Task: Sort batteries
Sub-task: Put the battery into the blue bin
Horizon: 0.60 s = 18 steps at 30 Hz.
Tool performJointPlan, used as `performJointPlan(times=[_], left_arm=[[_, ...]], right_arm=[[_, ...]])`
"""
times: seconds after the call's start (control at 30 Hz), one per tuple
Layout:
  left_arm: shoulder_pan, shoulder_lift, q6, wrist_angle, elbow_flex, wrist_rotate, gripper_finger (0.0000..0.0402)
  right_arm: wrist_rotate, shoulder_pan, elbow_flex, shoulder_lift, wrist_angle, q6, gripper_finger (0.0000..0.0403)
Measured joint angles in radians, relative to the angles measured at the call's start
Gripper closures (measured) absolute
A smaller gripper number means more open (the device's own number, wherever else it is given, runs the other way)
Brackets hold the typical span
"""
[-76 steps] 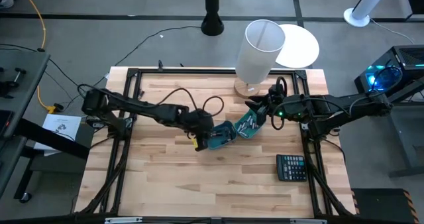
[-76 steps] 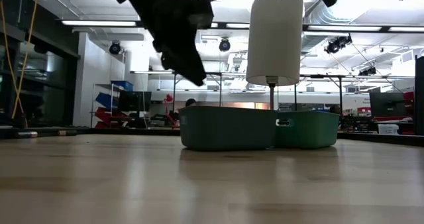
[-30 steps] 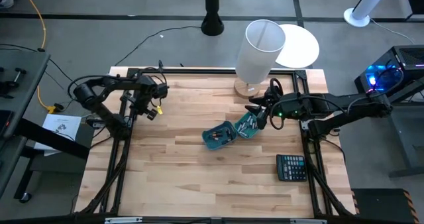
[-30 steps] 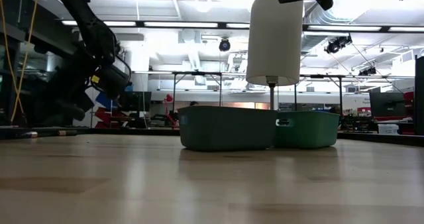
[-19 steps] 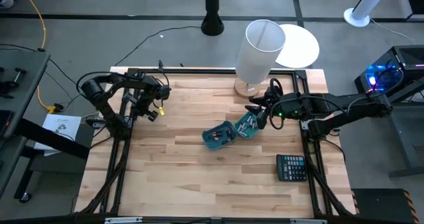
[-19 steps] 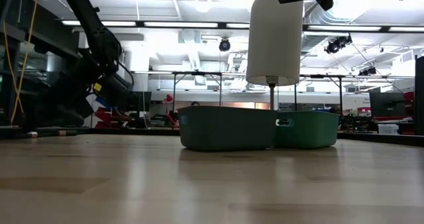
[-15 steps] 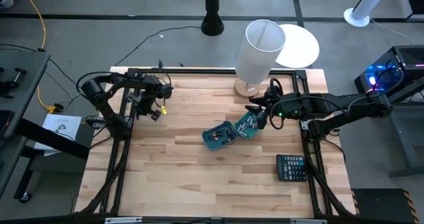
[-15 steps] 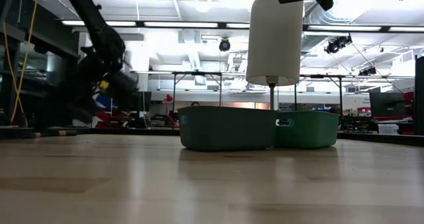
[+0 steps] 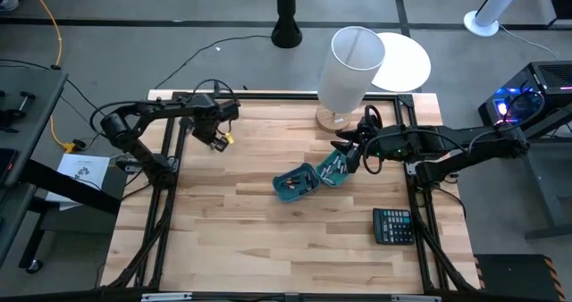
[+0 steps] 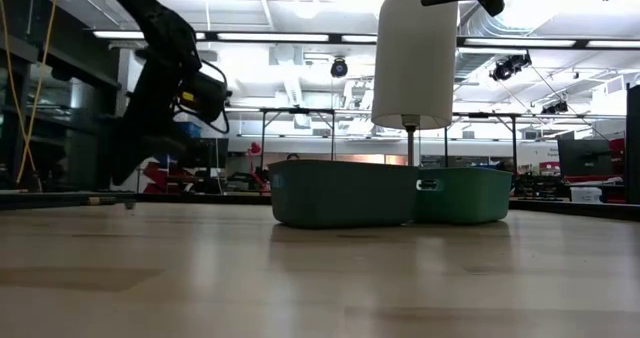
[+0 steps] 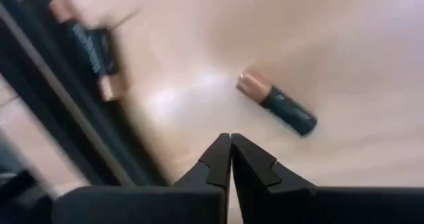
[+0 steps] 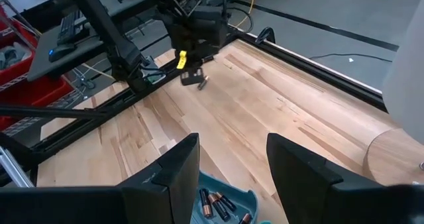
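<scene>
Two small teal bins stand side by side mid-table, one (image 9: 293, 186) to the left of the other (image 9: 332, 168); both hold batteries (image 12: 215, 203). My left gripper (image 9: 215, 138) is shut and hangs over the table's far left corner. Just beyond its fingertips (image 11: 230, 148) a copper-and-black battery (image 11: 277, 103) lies on its side on the wood. A second battery (image 11: 86, 48) lies by the black frame. My right gripper (image 12: 232, 164) stands open over the right-hand bin, nothing between its fingers.
A white lamp (image 9: 350, 68) stands on a round wooden foot at the far edge, close behind my right gripper. A black calculator (image 9: 391, 224) lies near the right edge. The table's black frame (image 9: 170, 137) runs beside my left gripper. Bare wood fills the near half.
My left gripper has moved from mid-table toward the table's left and far edges, to near the far left corner, turning as it went. It has closed. The bins and my right arm have kept still.
</scene>
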<state>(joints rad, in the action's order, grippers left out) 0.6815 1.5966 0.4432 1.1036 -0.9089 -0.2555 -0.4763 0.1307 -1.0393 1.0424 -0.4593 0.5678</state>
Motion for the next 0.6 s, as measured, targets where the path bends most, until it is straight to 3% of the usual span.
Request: performJointPlan(times=[0.2, 0.6], left_arm=[[0.046, 0.0, 0.222, -0.273, 0.0, 0.122, 0.0351], [0.046, 0.036, 0.623, -0.508, 0.0, 0.131, 0.0254]], right_arm=[[0.0, 0.0, 0.0, 0.0, 0.0, 0.019, 0.0231], [-0.012, 0.0, 0.0, 0.0, 0.0, 0.034, 0.0231]])
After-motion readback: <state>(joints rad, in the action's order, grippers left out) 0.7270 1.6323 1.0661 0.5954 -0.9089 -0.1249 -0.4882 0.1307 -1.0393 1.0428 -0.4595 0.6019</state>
